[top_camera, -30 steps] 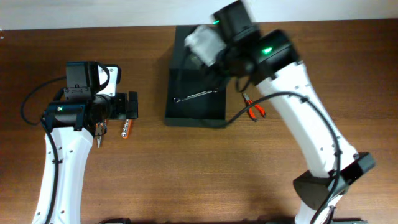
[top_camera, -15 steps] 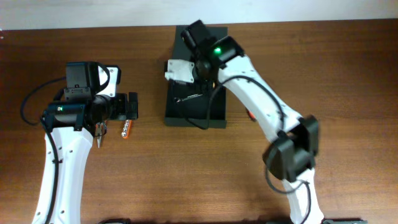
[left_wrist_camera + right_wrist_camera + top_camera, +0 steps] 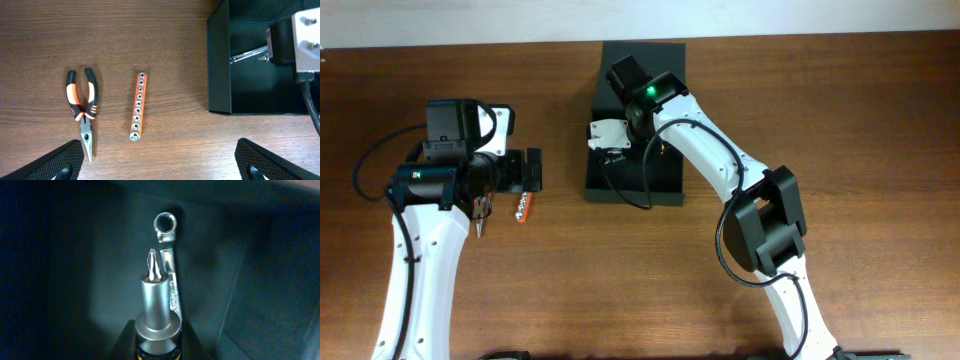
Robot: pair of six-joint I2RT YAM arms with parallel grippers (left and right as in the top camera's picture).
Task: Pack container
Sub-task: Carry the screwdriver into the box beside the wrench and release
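From overhead, I see the container [image 3: 670, 182] sitting open at the far middle of the surface [image 3: 620, 290]. My right arm [image 3: 705, 150] reaches into it from the right. The left gripper [image 3: 532, 170] hangs well to its left, just above the pliers [image 3: 480, 215] and a socket rail [image 3: 523, 207].

On the left wrist view, the left gripper [image 3: 162, 162] is spread wide and holds nothing. The pliers and rail lie below it. The container stands apart to the right with a wrench [image 3: 248, 53] inside.

On the right wrist view, the right gripper [image 3: 159, 347] seems clamped on a screwdriver [image 3: 155, 300], though its fingers barely show. The cross tip hangs above the container floor, beside the wrench's ring end.
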